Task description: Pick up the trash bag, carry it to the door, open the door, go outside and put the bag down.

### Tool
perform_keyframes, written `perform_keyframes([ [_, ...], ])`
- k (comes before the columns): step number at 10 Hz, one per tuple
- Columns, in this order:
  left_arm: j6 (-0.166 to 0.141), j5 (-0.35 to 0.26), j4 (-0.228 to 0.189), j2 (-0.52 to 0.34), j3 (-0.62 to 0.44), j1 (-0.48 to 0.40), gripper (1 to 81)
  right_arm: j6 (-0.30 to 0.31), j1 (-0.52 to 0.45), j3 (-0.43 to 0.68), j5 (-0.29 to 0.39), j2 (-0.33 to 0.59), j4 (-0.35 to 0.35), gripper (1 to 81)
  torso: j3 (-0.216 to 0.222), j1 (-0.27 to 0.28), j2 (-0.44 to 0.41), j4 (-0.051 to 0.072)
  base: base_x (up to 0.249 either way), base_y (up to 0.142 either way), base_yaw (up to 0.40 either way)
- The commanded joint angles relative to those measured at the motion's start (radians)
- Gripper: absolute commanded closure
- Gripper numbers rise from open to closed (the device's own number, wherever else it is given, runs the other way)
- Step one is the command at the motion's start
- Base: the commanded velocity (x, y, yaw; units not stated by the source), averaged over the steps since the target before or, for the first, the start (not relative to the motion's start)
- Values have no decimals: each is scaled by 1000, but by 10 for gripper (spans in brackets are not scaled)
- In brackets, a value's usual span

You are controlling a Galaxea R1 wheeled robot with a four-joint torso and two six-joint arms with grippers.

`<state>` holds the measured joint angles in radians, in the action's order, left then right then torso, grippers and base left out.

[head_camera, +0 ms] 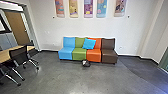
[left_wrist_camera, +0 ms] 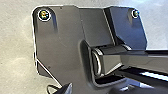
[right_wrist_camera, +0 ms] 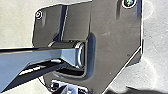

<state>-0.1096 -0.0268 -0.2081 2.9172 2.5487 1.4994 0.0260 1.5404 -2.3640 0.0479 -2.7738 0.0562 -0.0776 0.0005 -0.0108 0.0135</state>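
Observation:
A small dark bag with a pale patch (head_camera: pixel 86 63) lies on the floor in front of the sofa, near where its green and orange seats meet. In the left wrist view, a dark pointed part of my left gripper (left_wrist_camera: pixel 66 88) shows low beside the robot's own plate. A dark part of my right gripper (right_wrist_camera: pixel 64 89) shows in the right wrist view, close to the plate too. How far each stands open or shut cannot be made out. At the left of the head view, a wooden door (head_camera: pixel 18 26) stands beyond a framed opening.
The sofa (head_camera: pixel 109 58) has blue, green, orange and brown seats and carries a blue cushion (head_camera: pixel 89 43). Black chairs (head_camera: pixel 19 54) on wheels stand by a wooden table (head_camera: pixel 5 54) at the left. A wall juts out at the right, with a greenish glass pane (head_camera: pixel 165 62) at the edge.

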Motion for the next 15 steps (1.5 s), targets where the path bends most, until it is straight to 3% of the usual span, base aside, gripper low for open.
perform_keyframes([
  [1, -1, -56, 4, -6, -4, -41, 10, -4, -38, 5, 60, 11, -2, 10, 0, 0, 0, 0, 186, 0, 0],
  [15, -1, -56, 6, -1, -4, -40, 10, -4, -39, 5, 61, 7, -1, 10, 0, 0, 0, 0, 150, 0, 0],
])
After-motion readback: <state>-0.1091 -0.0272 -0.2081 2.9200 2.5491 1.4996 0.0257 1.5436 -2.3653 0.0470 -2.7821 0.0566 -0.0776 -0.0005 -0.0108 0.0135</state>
